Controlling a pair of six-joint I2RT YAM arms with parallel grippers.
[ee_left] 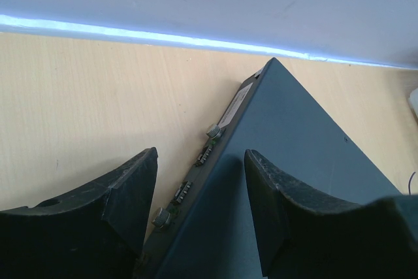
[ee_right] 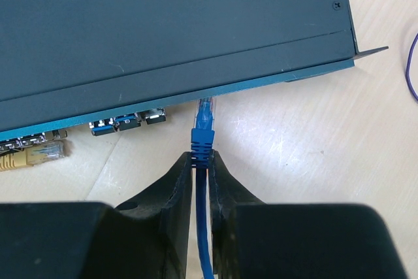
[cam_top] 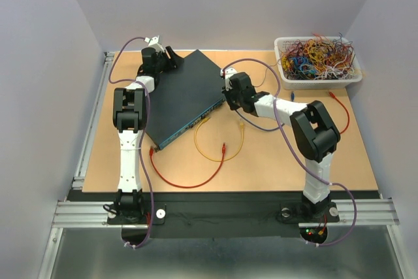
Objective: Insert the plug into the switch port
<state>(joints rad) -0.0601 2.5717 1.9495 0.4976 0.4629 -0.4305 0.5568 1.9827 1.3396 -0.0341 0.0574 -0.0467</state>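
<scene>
Left claw (ee_left: 201,181) stands open — teal box (ee_left: 307,155) edge between its fingers (ee_left: 124,194), on tan table (ee_left: 85,96).

In the right wrist view, we see the plug's (ee_right: 205,117) tip pass under the front lip of the switch (ee_right: 163,24). We cannot tell whether it sits in a port. The left and top edges cut off the switch, and the left edge cuts a yellow plug (ee_right: 36,155). From above, the right gripper (cam_top: 226,91) hides the plug, and the ports (cam_top: 196,120) are too small to tell apart. In the left wrist view, the switch runs off the bottom and right edges.
</scene>
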